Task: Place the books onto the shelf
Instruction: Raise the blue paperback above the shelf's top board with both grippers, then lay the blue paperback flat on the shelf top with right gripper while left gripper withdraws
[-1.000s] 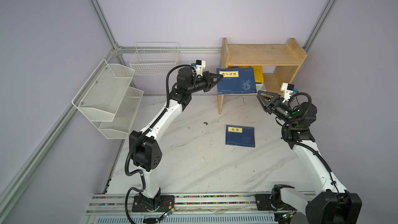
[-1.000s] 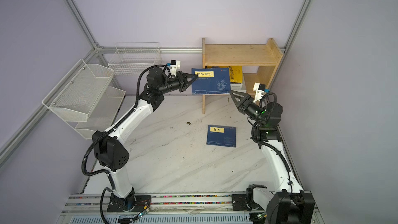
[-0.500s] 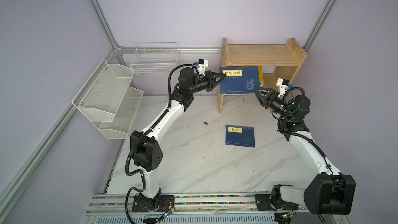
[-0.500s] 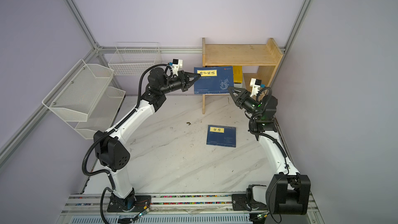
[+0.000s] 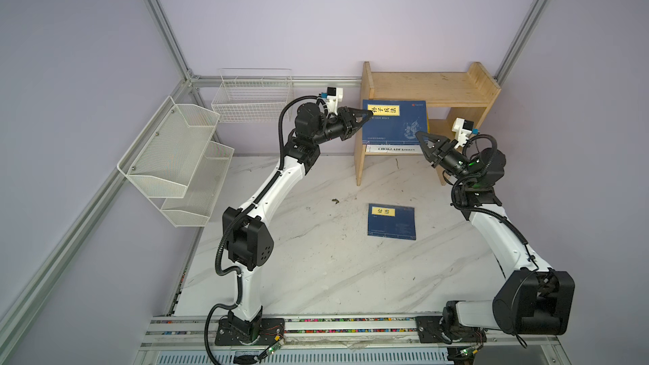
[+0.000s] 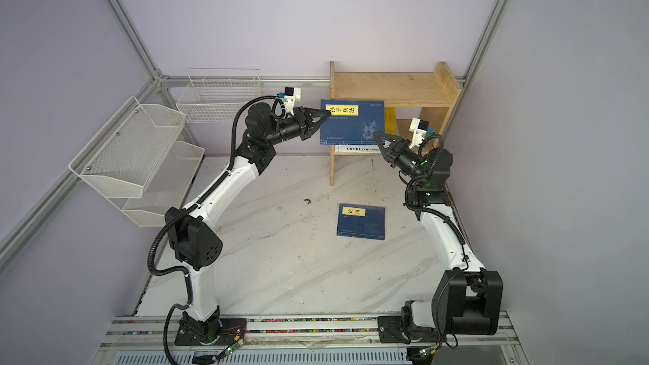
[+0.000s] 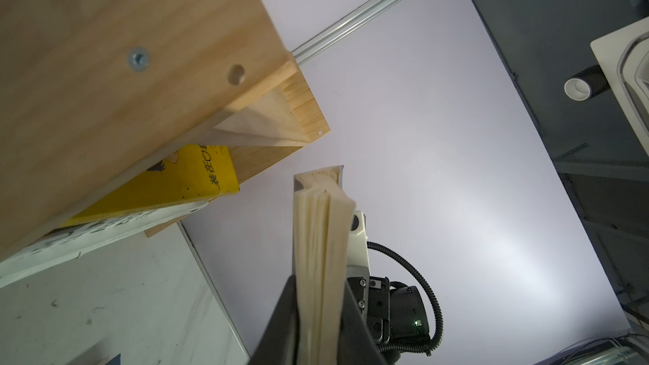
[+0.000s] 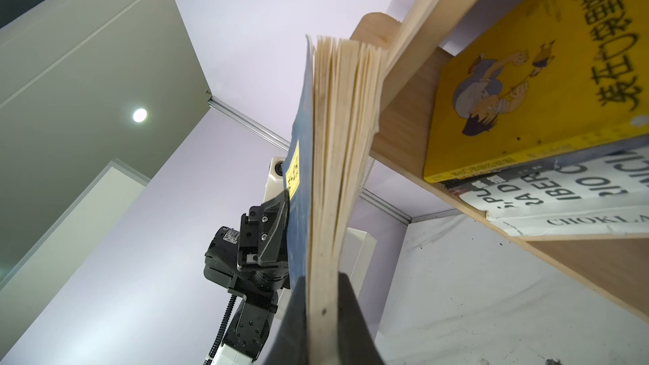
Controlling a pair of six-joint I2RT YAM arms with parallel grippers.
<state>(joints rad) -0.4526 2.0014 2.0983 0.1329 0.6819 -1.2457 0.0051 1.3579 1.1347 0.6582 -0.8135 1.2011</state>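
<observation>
Navy book (image 5: 395,121) now pinched at two corners, upright before the wooden shelf (image 5: 432,87).
My right pincer (image 5: 418,134), wide a second ago, has closed on its 4 o'clock corner; my left pincer (image 5: 370,114) still clamps the 10 o'clock edge. The book hangs just in front of the lower tier, so I judge a handover or joint push-in comes next. A second paperback (image 5: 391,221) lies flat at its 6 o'clock.

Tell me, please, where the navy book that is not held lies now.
The book lies flat on the table, right of the middle in both top views, in front of the shelf and between the two arms.
</observation>
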